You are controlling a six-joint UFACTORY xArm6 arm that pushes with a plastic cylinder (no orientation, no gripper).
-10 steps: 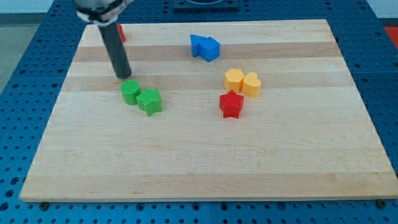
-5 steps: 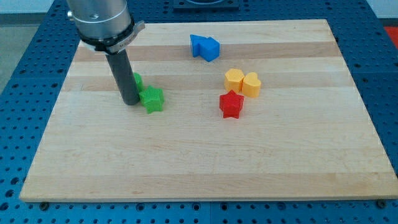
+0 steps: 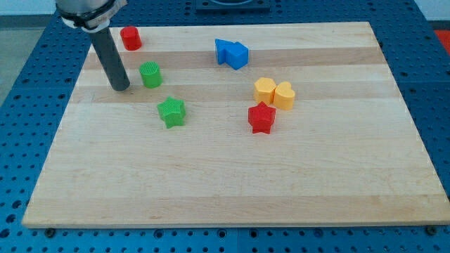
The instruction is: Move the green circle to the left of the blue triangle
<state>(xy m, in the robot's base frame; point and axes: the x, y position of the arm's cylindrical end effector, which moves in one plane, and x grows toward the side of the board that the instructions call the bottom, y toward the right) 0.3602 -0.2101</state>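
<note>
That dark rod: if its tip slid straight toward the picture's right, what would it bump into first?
Most likely the green circle, just right of my tip with a small gap between. The circle sits slightly higher in the view, so the hit could be glancing.

The arm [image 3: 83, 8] is cut off by the view's top edge; only its lower housing and the rod show. At 12 o'clock a dark fixture [image 3: 232, 5] is also cropped. The 2 blue blocks [image 3: 232, 53] touch, so their separate shapes are hard to tell. The red block [image 3: 130, 38] looks roughly cylindrical, its shape uncertain.
</note>
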